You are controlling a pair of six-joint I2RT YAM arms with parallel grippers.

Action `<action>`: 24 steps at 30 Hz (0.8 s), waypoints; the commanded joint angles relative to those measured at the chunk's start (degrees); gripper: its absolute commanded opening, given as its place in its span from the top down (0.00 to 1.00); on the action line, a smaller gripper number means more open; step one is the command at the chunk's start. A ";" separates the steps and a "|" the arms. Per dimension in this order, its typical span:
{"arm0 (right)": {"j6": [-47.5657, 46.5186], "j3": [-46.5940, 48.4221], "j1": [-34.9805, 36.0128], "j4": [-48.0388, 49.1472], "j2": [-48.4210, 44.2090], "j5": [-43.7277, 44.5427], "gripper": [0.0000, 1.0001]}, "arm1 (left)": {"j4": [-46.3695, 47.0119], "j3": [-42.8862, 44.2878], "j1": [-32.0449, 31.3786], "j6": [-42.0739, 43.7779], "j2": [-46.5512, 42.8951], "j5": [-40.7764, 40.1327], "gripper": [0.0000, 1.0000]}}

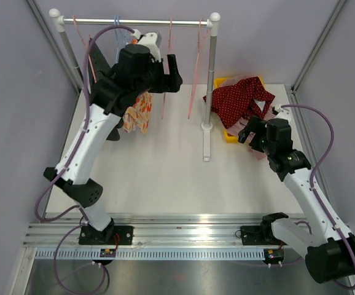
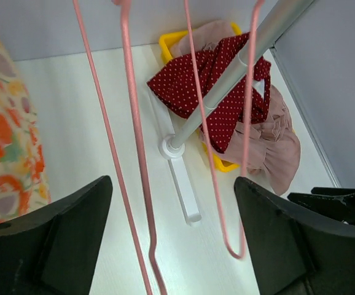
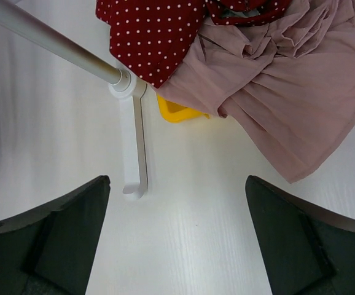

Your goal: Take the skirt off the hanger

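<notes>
A floral orange-and-white skirt [image 1: 138, 114] hangs from a hanger on the white rail [image 1: 134, 22], partly hidden behind my left arm. In the left wrist view it shows at the left edge [image 2: 5, 123]. My left gripper [image 1: 172, 72] is raised to the right of the skirt, open and holding nothing. In the left wrist view [image 2: 174, 246] two empty pink hangers [image 2: 134, 129] hang between its fingers. My right gripper [image 1: 249, 131] is open and empty, well above the table near the yellow bin [image 1: 230, 136]; in its wrist view [image 3: 177, 239] only bare table lies between the fingers.
The rack's right post [image 1: 209, 92] and its foot [image 3: 137, 153] stand mid-table. A red polka-dot garment [image 1: 242, 98] and a pink garment [image 3: 288, 92] spill out of the yellow bin. Grey walls close in on both sides.
</notes>
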 commanded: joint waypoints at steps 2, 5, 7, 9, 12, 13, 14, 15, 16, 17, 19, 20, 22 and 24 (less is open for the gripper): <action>0.48 -0.60 0.23 -3.27 -5.24 -0.76 0.00 | -1.73 -1.19 0.23 2.82 -10.28 -6.20 0.14; -0.05 -0.86 0.23 -5.64 -7.79 -0.41 0.01 | -4.19 -1.90 0.84 4.14 -13.01 -9.45 0.13; -0.31 -1.13 0.23 -7.32 -9.71 -0.24 0.01 | -4.90 -2.68 1.54 4.93 -14.59 -10.95 0.13; -0.66 -1.30 0.23 -8.72 -10.78 0.11 0.00 | -4.81 -4.00 2.33 5.89 -15.56 -11.57 0.13; -0.58 -1.48 0.14 -10.04 -12.62 0.20 0.00 | -4.90 -3.83 4.17 6.95 -16.00 -12.36 0.12; -0.40 -1.39 0.23 -10.22 -12.89 0.03 0.00 | -4.81 -3.66 4.79 7.21 -15.92 -12.19 0.12; -0.23 -1.30 0.23 -10.48 -12.98 -0.32 0.01 | -4.72 -3.48 5.23 7.39 -15.74 -12.10 0.12; -0.23 -1.13 0.23 -10.75 -13.06 -0.50 0.01 | -4.55 -3.05 6.46 7.74 -15.56 -11.92 0.12; -0.31 -1.04 0.23 -10.92 -13.15 -0.67 0.01 | -4.46 -2.78 7.08 7.83 -15.48 -11.14 0.12; -0.57 -0.86 0.14 -11.10 -13.15 -0.68 0.01 | -4.46 -2.52 7.61 7.92 -14.78 -10.70 0.12; -0.84 -0.60 0.23 -11.45 -13.24 -0.41 0.00 | -4.28 -1.55 9.01 8.09 -13.90 -9.73 0.12; -0.93 -0.60 0.32 -11.71 -13.33 -0.15 0.01 | -4.28 -1.29 9.36 8.10 -13.11 -9.55 0.12; -1.02 -0.60 0.32 -11.89 -13.42 0.11 0.01 | -3.84 -0.85 10.24 8.36 -12.40 -8.94 0.12; -1.02 -0.69 0.32 -11.89 -13.33 0.03 0.01 | -3.23 -0.84 10.95 8.45 -11.35 -8.06 0.12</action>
